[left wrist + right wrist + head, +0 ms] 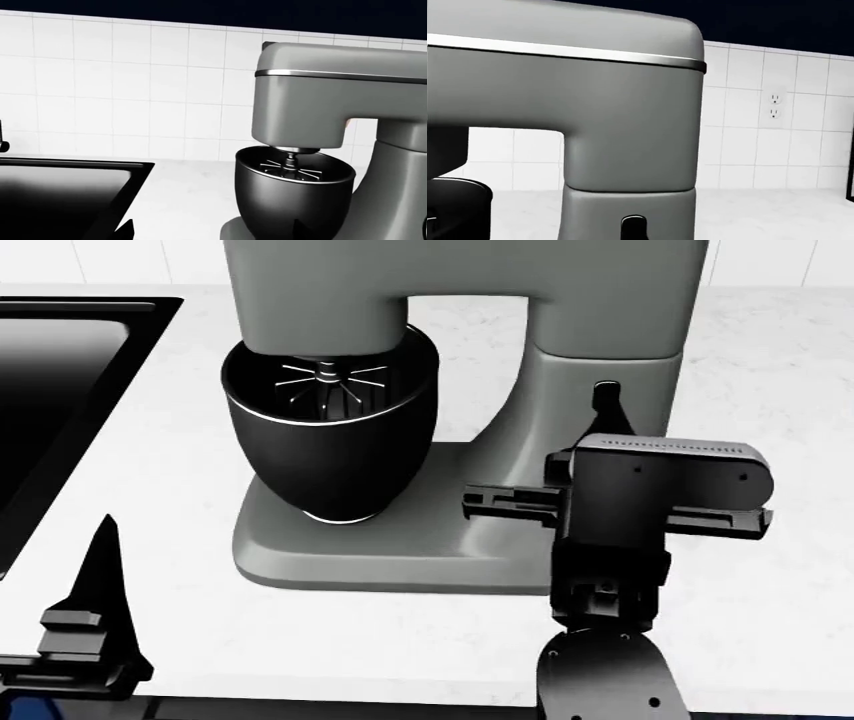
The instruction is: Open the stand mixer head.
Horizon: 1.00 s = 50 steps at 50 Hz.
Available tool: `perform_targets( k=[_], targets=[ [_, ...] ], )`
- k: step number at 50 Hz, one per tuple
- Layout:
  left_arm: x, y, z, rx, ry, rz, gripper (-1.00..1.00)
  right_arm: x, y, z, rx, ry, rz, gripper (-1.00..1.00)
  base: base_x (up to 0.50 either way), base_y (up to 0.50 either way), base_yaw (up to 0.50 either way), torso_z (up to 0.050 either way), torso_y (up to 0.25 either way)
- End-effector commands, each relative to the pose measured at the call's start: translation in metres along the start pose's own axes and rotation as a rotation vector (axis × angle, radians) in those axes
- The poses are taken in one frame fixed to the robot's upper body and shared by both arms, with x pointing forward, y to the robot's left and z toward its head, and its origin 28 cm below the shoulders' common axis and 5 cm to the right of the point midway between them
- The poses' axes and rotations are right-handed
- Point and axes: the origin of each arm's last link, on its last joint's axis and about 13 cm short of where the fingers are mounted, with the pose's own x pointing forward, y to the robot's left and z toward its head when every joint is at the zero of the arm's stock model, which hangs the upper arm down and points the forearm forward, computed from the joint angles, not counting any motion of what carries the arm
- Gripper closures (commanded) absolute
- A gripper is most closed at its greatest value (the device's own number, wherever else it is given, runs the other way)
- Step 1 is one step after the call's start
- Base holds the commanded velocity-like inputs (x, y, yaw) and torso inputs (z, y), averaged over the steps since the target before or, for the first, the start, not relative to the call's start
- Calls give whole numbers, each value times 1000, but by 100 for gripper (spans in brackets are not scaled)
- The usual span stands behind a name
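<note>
The stand mixer head [467, 280] is a boxy grey arm, lying level over the black bowl [327, 440], with its whisk [324, 380] down inside the bowl. It also shows in the left wrist view [327, 100] and fills the right wrist view [560, 85]. My right gripper [609, 400] is shut and empty, its tip [634, 226] close in front of the grey column [627, 205], below the head. My left gripper [211, 232] is open and empty, low at the counter's front left, well clear of the mixer; one finger [100, 550] shows in the head view.
A black sink [54, 390] is set in the white counter [774, 360] left of the mixer; its edge shows in the left wrist view [73, 165]. A white tiled wall [133, 90] with an outlet [774, 105] stands behind. The mixer base [387, 550] spreads forward.
</note>
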Motion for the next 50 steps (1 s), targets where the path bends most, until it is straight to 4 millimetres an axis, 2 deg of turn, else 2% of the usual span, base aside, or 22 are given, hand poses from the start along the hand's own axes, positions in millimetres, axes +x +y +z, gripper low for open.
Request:
perform_targets(
  k=[1,25,28,36,37,46,50],
  targets=[
    [5,4,-1,-29,-19,11,-100,5,2,-4,27,18,11,100,0,0,0,0,0],
    [4,4,1,-30,-19,11,-100,15,6,-4,11,40,36,100,0,0,0,0,0],
    [4,4,1,-30,-20,11,-100,19,5,-6,19,47,-2,100,0,0,0,0,0],
    [4,4,1,-31,-21,11,-100,17,6,-7,7,76,8,100,0,0,0,0,0],
    [4,4,2,-30,-23,12,-100,18,5,-6,7,67,-53,100,0,0,0,0,0],
    [4,4,1,-30,-22,13,-100,12,7,-3,5,95,-23,100,0,0,0,0,0],
    [4,4,1,-31,-23,13,-100,17,6,-4,-6,94,-41,100,0,0,0,0,0]
  ],
)
